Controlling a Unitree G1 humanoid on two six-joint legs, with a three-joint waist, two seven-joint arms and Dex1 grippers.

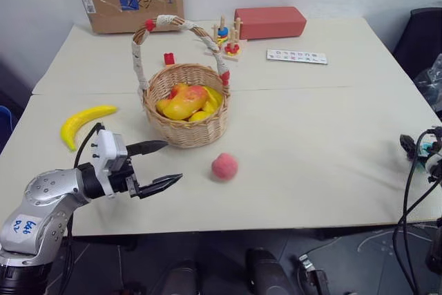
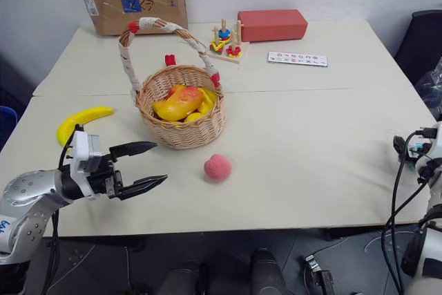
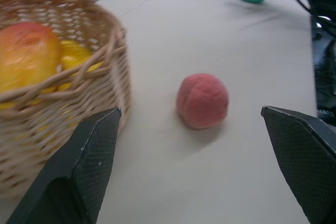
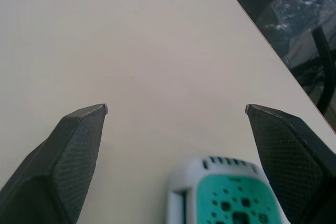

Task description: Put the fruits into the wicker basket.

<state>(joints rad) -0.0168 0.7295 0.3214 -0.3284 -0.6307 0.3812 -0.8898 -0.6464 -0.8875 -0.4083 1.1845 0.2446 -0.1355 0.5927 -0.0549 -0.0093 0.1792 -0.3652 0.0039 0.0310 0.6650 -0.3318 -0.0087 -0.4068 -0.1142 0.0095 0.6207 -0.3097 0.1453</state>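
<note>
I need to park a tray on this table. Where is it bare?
Bare: the wide stretch right of the peach and wicker basket, below the white card. Crowded: the far edge, with red box, wooden stacking toy and cardboard.

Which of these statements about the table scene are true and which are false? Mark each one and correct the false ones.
1. The peach lies inside the wicker basket. False: it lies on the table, in front of the basket.
2. The banana lies on the table to the left of the basket. True.
3. The left gripper is closed on the peach. False: its fingers stand open and hold nothing.
4. The mango is in the basket. True.
5. The right gripper is open, with a teal-and-white gadget on the table between its fingers. True.
</note>
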